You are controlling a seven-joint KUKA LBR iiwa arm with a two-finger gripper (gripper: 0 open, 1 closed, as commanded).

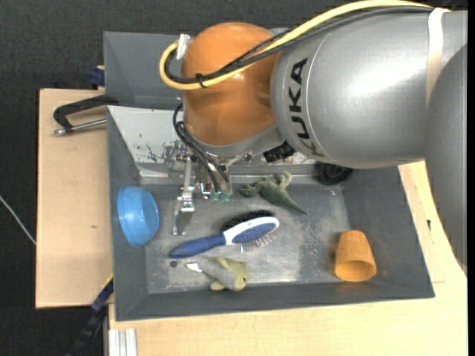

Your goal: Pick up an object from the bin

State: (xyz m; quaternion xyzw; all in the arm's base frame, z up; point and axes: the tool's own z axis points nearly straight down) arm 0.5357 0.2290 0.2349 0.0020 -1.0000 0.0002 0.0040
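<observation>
My gripper (198, 209) hangs under the orange wrist cover over the bin's left middle, open, with nothing between its fingers. One metal finger (181, 212) points down toward the floor just above the handle of a blue and white hairbrush (231, 236), which lies slanted across the bin floor. A blue bowl (137, 215) rests on its side to the left of the gripper. A green toy dinosaur (277, 190) lies just right of the gripper, partly under the arm.
An orange cup (353, 256) lies at the bin's right front. A yellowish soft toy (228, 273) and a small white scrap (193, 268) sit by the front wall below the brush. The arm hides the back of the bin.
</observation>
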